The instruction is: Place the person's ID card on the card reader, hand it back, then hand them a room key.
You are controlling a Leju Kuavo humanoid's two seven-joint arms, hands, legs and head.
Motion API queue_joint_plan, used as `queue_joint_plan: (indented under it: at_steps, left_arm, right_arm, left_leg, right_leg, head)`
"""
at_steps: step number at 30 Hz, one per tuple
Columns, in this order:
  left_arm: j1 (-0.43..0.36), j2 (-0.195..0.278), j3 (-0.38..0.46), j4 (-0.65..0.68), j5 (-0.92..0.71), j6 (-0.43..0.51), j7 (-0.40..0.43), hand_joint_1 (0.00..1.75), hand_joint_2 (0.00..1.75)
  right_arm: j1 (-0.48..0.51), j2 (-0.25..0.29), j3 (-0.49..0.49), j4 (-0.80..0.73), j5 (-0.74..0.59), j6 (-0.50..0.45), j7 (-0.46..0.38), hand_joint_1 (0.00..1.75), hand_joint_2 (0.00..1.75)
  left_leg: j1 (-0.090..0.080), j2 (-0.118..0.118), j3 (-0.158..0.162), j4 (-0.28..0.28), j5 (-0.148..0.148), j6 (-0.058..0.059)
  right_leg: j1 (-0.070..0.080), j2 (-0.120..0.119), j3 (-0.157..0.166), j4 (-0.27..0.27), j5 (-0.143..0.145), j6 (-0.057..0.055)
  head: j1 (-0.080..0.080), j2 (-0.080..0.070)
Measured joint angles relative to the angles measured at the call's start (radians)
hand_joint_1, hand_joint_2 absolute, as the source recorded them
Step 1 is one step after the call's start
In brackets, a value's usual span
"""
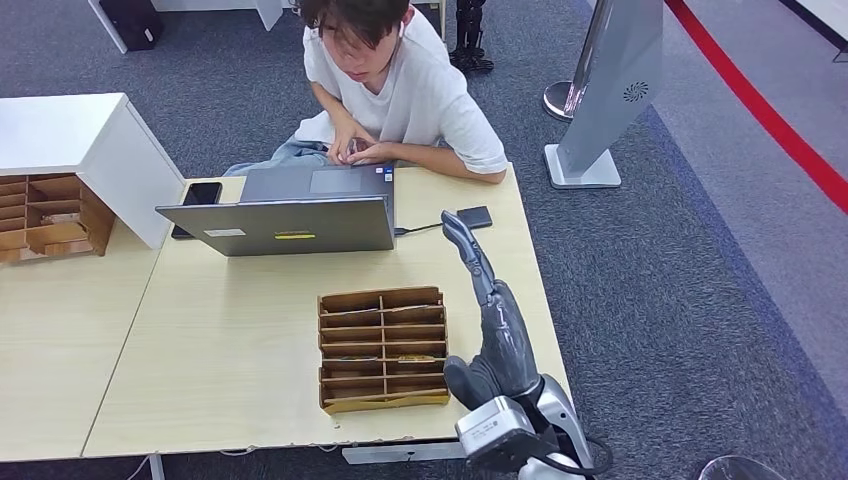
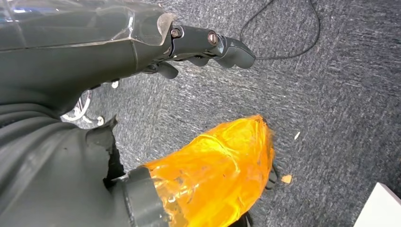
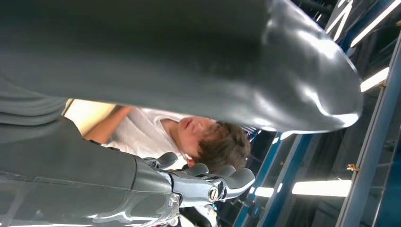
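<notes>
Here, the right robot hand [image 1: 497,335], fingers extended and empty, rises over the counter [image 1: 230,340] beside the wooden card rack [image 1: 382,349]. Beyond, laptop [image 1: 290,212], seated person [image 1: 400,90] holding a small item, indistinct; grey carpet [image 1: 690,280] around. Left robot hand [image 2: 208,47] hangs, fingers extended, empty.

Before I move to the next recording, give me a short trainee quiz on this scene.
1. True or false: the right hand is raised over the table holding nothing.
2. What stands between the person and the wooden card rack? A) laptop B) kettle C) printer
3. Fill in: the small dark device lies beside the laptop, joined to it by a ____.

Key: 1 true; 2 A; 3 cable.
</notes>
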Motion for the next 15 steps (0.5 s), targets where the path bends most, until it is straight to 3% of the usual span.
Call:
queue_joint_plan:
  at_steps: [4,8,15]
  left_arm:
    - [0.003,-0.002,0.001,0.0,0.001,0.001,0.0,0.0,0.0]
    - [0.004,-0.005,0.001,-0.001,0.002,0.002,0.0,0.0,0.0]
    - [0.006,-0.007,0.006,-0.005,0.002,0.004,0.001,0.0,0.0]
  right_arm:
    - [0.028,-0.014,0.006,-0.002,-0.009,0.001,-0.023,0.0,0.0]
    - [0.048,-0.027,0.014,-0.002,-0.002,0.0,-0.041,0.0,1.75]
    - [0.065,-0.045,0.031,0.008,0.066,-0.013,-0.048,0.0,1.75]
  left_leg:
    - [0.0,0.0,0.0,0.0,0.0,0.0]
    - [0.0,0.0,0.0,0.0,0.0,0.0]
    - [0.0,0.0,0.0,0.0,0.0,0.0]
  right_leg:
    - [0.0,0.0,0.0,0.0,0.0,0.0]
    - [0.0,0.0,0.0,0.0,0.0,0.0]
    - [0.0,0.0,0.0,0.0,0.0,0.0]
  head:
    - [0.0,0.0]
    - [0.0,0.0]
    - [0.0,0.0]
